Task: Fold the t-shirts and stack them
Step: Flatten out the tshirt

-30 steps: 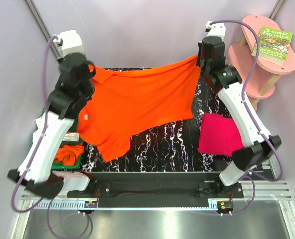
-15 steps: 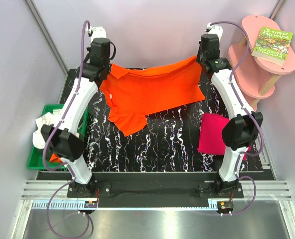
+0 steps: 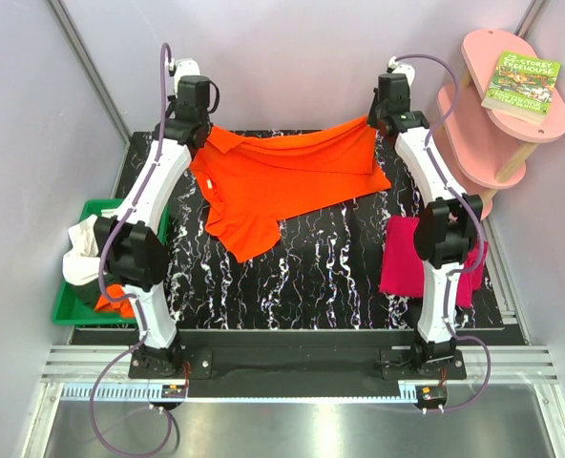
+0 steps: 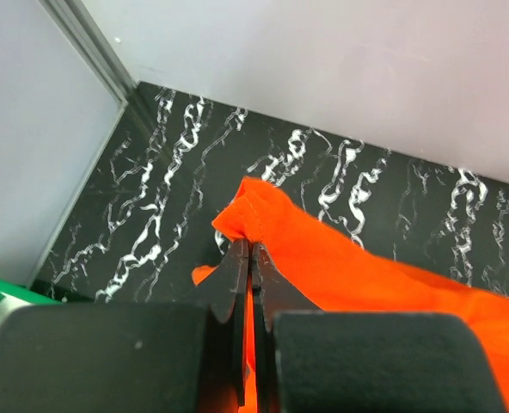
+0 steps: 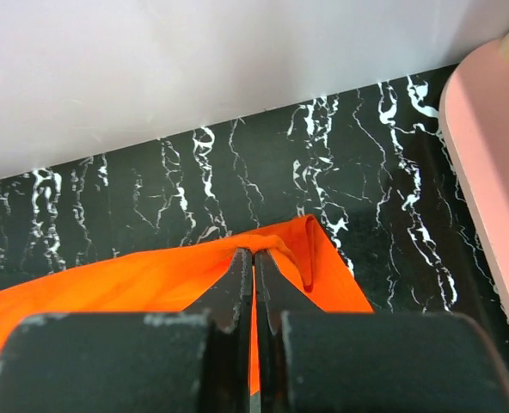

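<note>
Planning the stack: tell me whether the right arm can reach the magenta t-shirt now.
Probably not yet: the right arm is stretched to the far edge, jaws shut on the orange t-shirt. The magenta t-shirt lies near its base, partly under its elbow.

Book (image 3: 521,84) on pink shelf (image 3: 493,145): cover title "…-STOREY TREEHOUSE".

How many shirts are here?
4: orange shirt stretched at the back, magenta shirt at right, white shirt and second orange shirt in the green bin; more may hide there.
</note>
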{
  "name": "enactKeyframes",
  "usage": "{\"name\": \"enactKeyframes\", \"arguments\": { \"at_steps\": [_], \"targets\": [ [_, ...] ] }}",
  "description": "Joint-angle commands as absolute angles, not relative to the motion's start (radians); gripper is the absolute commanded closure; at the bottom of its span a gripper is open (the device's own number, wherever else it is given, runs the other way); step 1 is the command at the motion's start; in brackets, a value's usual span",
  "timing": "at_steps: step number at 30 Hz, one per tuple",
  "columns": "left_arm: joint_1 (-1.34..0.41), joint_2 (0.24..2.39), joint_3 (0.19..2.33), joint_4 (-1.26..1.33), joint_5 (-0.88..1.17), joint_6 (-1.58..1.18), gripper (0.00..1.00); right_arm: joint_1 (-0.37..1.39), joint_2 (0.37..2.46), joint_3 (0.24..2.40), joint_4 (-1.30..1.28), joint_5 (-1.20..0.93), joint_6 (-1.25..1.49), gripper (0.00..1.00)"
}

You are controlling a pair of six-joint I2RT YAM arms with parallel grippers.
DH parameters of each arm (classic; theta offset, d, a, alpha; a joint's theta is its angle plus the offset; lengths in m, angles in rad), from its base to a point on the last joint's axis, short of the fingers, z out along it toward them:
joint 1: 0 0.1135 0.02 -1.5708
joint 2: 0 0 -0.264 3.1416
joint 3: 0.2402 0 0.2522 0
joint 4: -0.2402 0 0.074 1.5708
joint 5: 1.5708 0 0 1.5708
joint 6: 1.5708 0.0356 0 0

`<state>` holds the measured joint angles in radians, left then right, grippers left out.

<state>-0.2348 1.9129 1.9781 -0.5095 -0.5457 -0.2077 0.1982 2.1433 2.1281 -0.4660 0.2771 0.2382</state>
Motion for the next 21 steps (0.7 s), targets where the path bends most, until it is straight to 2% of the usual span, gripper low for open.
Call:
{"name": "enactKeyframes", "arguments": {
  "at_steps": [1,15,21],
  "targets": [
    [-0.259,1.764,1.902,-0.414,-0.544,-0.218,1.00,0.192,2.076,2.132,-0.440,0.241,0.267,1.00],
    [-0.258,1.707,1.648,-0.377,-0.482,-0.308,1.00,0.209,1.863,1.806,-0.374,0.258,0.261,1.00],
    [-0.402,1.536,1.643,-0.425,-0.604,-0.226,1.00,0.259,1.715,1.724,-0.387,0.297,0.244,1.00]
  ]
}}
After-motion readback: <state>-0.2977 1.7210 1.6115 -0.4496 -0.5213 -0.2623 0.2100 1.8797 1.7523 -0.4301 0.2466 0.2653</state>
